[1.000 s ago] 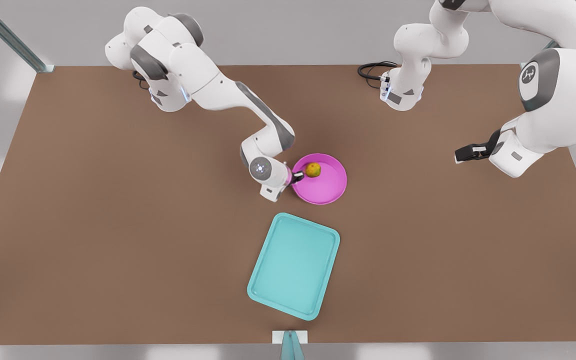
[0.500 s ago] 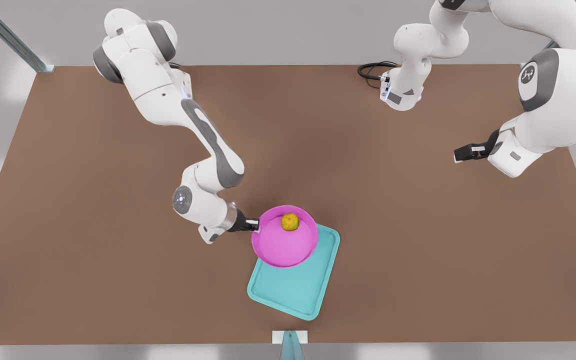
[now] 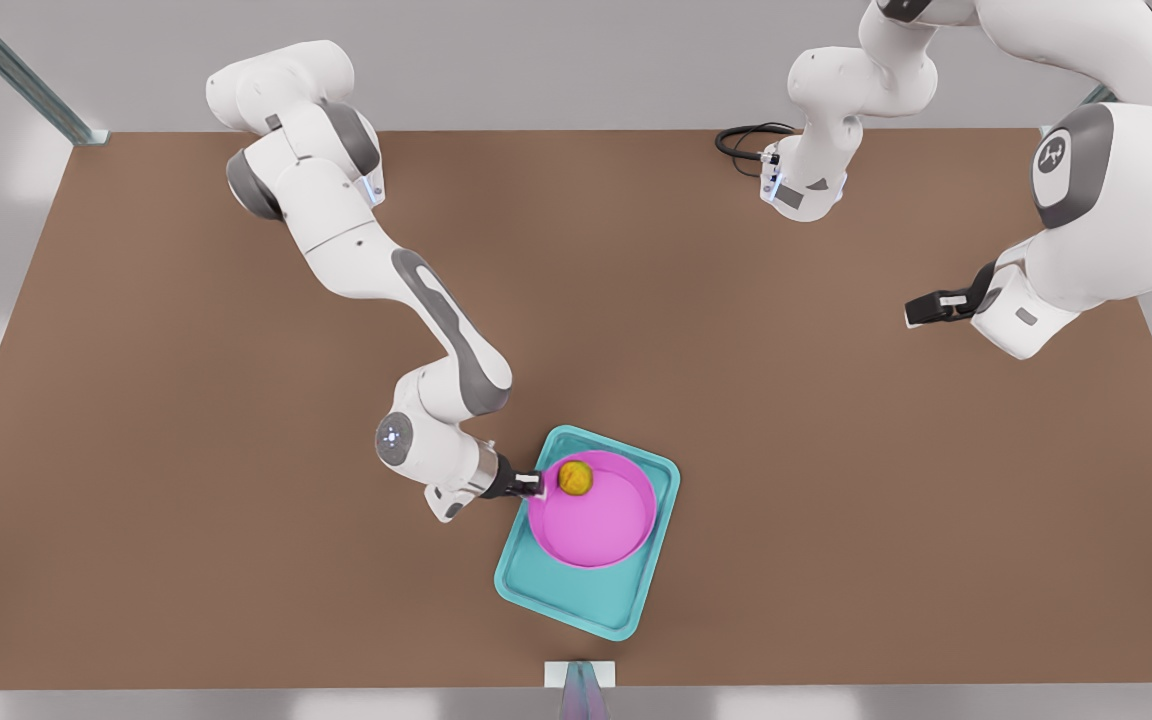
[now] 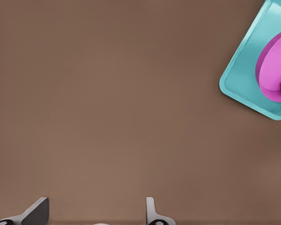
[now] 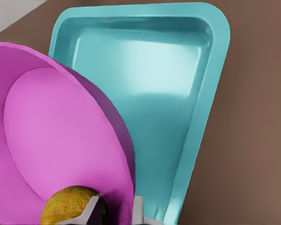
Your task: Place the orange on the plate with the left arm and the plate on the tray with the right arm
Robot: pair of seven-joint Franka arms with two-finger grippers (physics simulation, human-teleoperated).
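The pink plate (image 3: pixel 598 520) sits over the far half of the teal tray (image 3: pixel 584 598), tilted in the right wrist view; I cannot tell whether it touches the tray. The orange (image 3: pixel 576 477) lies in the plate beside the held rim. My right gripper (image 3: pixel 536 485), on the front view's left, is shut on that rim. Close up, the right gripper (image 5: pixel 117 208) pinches the plate (image 5: pixel 51 136) wall next to the orange (image 5: pixel 68 208), above the tray (image 5: pixel 150 70). My left gripper (image 3: pixel 921 310) waits open at the front view's right. The left gripper (image 4: pixel 94 213) has its fingers wide apart over bare table.
A black cable (image 3: pixel 746 140) coils by the far arm base. A small teal post (image 3: pixel 581 688) stands at the table's near edge below the tray. Brown table spreads on both sides of the tray. The left wrist view catches the tray (image 4: pixel 246 79) far off.
My right gripper carried the plate, with the orange in it, from the table's middle to over the tray, then settled it further onto the tray. The left arm barely moved.
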